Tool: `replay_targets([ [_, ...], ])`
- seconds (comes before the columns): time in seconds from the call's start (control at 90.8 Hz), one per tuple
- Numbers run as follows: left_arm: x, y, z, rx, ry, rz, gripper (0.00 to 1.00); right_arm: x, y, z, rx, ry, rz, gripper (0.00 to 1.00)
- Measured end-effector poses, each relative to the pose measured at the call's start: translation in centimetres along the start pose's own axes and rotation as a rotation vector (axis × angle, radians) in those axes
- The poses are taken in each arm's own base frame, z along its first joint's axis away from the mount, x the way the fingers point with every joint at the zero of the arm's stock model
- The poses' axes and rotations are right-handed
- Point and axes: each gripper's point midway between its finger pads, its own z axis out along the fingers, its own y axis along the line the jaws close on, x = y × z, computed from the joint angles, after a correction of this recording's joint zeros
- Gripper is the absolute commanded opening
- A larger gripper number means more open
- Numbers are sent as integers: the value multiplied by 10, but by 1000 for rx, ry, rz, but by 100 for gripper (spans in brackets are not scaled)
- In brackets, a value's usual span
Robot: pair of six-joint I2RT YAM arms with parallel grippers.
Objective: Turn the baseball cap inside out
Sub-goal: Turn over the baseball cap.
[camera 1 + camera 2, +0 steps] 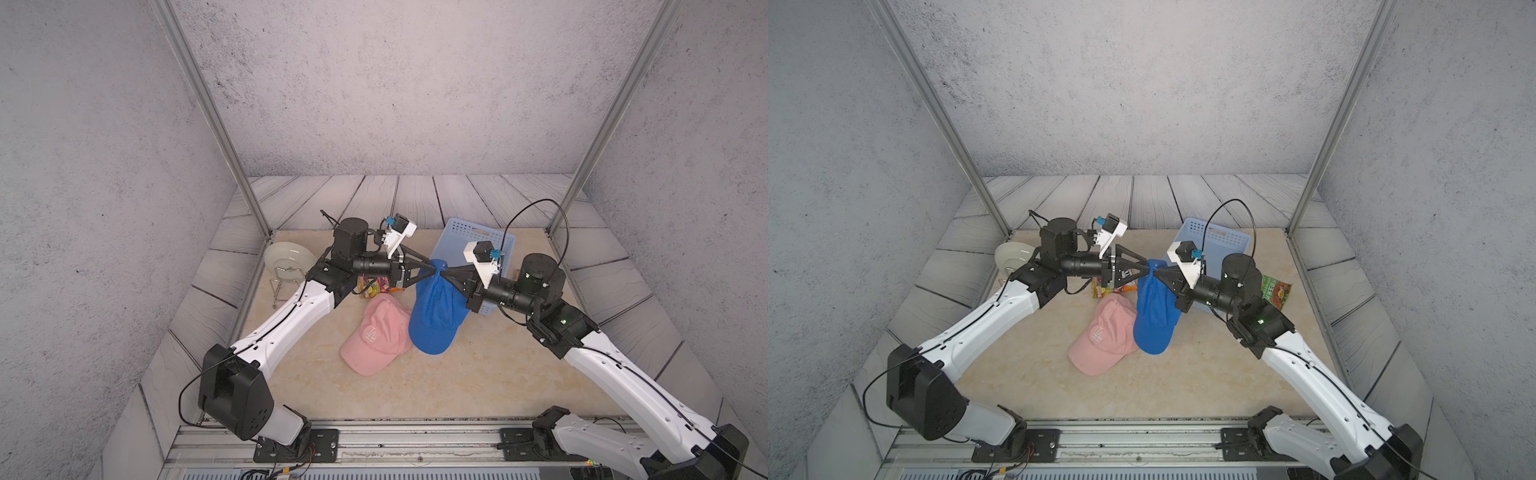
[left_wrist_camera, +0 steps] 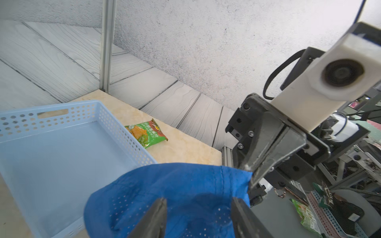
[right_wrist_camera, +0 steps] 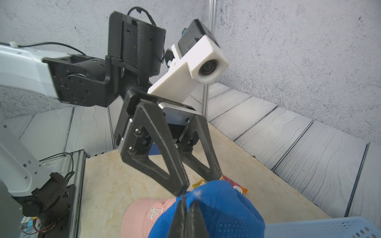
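Note:
A blue baseball cap [image 1: 432,320] with perforated panels hangs in the air over the table's middle, brim end lowest. My right gripper [image 1: 444,274] is shut on the cap's upper edge, and its two fingers press together on a pinch of blue fabric [image 3: 186,197]. From the opposite side my left gripper [image 1: 434,270] meets it tip to tip. Its jaws stand apart [image 2: 198,201], with the cap's crown [image 2: 175,185] lying across the gap between them. One left finger [image 3: 181,185] touches the fabric beside the right fingertips. The other goes behind the cap.
A pink cap [image 1: 374,336] lies on the table just left of the blue one. A light blue perforated basket [image 1: 469,237] stands behind the grippers. A green snack bag [image 1: 1277,291] lies at the right. A colourful packet [image 1: 374,286] and a plate on a rack [image 1: 286,257] sit at the left.

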Motion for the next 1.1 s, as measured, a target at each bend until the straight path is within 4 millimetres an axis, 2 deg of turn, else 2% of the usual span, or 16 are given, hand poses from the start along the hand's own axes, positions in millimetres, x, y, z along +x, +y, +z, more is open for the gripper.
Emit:
replay_targets([
  [0.176,1,-13,6,72,11,-12,57,0,0,0,0,0,0,0],
  [0.341,11,-7,15,99,39,-51,50,0,-1,0,3,1,1,0],
  [0.418,14,-4,18,101,48,-68,38,1,-3,-1,9,3,2,0],
  [0.561,15,-2,19,89,51,-75,5,2,-4,-1,13,9,3,0],
  [0.65,14,0,20,68,49,-67,0,7,-8,-2,41,28,2,0],
  [0.76,15,1,18,28,48,-47,0,12,-17,-6,107,50,-5,26],
  [0.848,13,5,10,-32,44,-12,0,16,-26,-18,183,66,-19,46],
  [0.958,13,11,1,-113,74,43,0,19,-37,-35,274,74,-15,57],
  [1.101,15,16,-5,-181,127,117,0,26,-50,-46,348,95,32,69],
])
